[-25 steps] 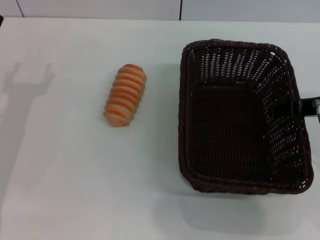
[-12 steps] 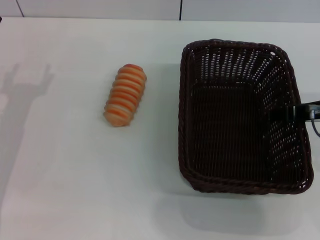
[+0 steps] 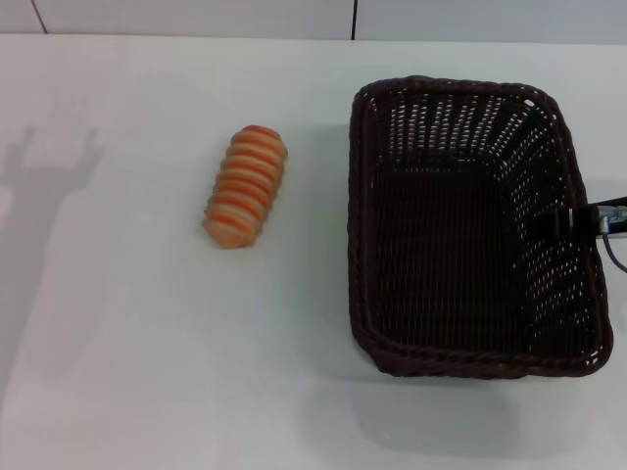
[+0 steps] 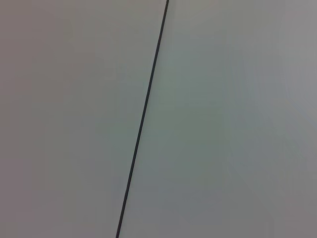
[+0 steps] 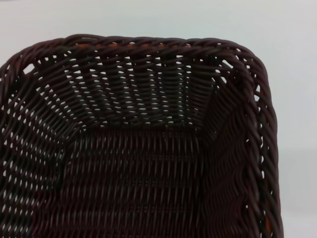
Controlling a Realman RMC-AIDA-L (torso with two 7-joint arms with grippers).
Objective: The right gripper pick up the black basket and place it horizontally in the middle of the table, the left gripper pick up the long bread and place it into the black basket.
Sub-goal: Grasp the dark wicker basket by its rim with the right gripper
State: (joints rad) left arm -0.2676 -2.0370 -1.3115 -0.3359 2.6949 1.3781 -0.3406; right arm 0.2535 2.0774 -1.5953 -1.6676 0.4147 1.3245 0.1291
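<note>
The black basket (image 3: 475, 230), dark woven wicker with a braided rim, sits right on the white table (image 3: 127, 343). The right gripper (image 3: 573, 222) reaches over its right rim; its grip cannot be told. The striped long bread (image 3: 246, 186) lies left of the basket, apart.

Beyond the far edge, towards twelve o'clock, we see a pale grey panelled wall (image 3: 196, 18) with thin dark vertical seams (image 3: 354, 20) (one crosses our left wrist view too).

right gripper (image 3: 566, 223) mostly cut off
</note>
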